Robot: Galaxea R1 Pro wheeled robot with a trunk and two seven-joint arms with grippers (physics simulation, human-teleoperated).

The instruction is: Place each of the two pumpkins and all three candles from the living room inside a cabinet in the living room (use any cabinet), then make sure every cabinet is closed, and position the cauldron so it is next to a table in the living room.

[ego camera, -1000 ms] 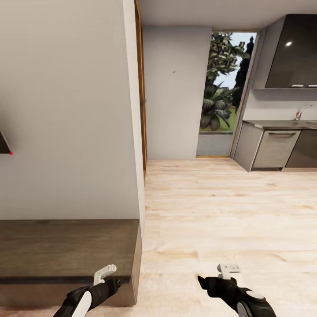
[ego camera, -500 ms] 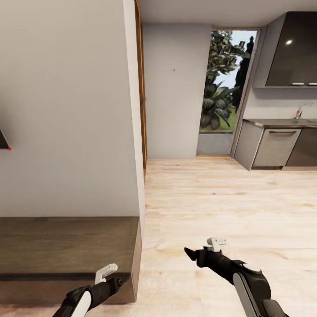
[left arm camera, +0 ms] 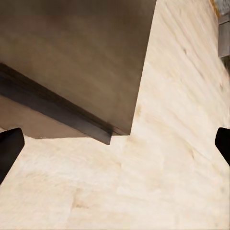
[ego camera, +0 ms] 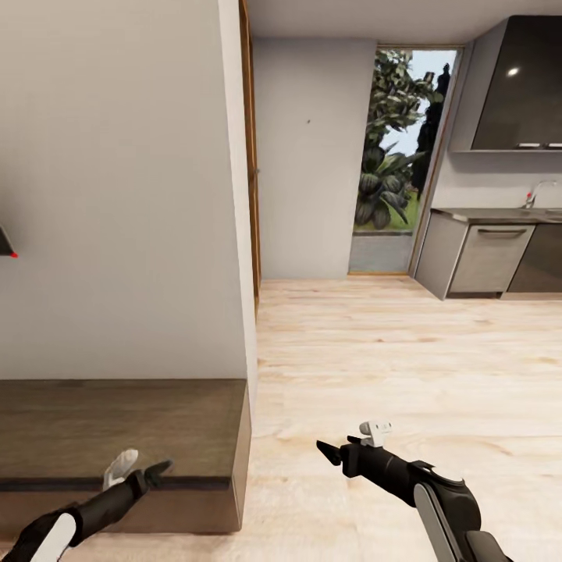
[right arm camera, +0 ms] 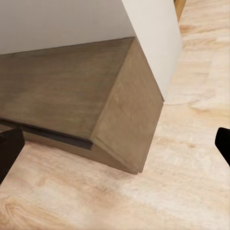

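Pale wood flooring (ego camera: 406, 367) runs past a white wall toward a grey kitchen (ego camera: 488, 261) and a garden window (ego camera: 398, 140). Against the wall at lower left stands the cabinet (ego camera: 117, 429), a low dark brown wooden unit, its front shut. No pumpkins, candles or cauldron are in sight.

Left gripper (ego camera: 140, 471) hovers by the cabinet's front edge; right gripper (ego camera: 343, 449) hangs over bare floor beside the cabinet's end. Both wrist views show dark fingertips set wide apart with nothing between them.

This looks like a travelling step: the robot must probably turn to find the things to store. No writing or labels can be read.
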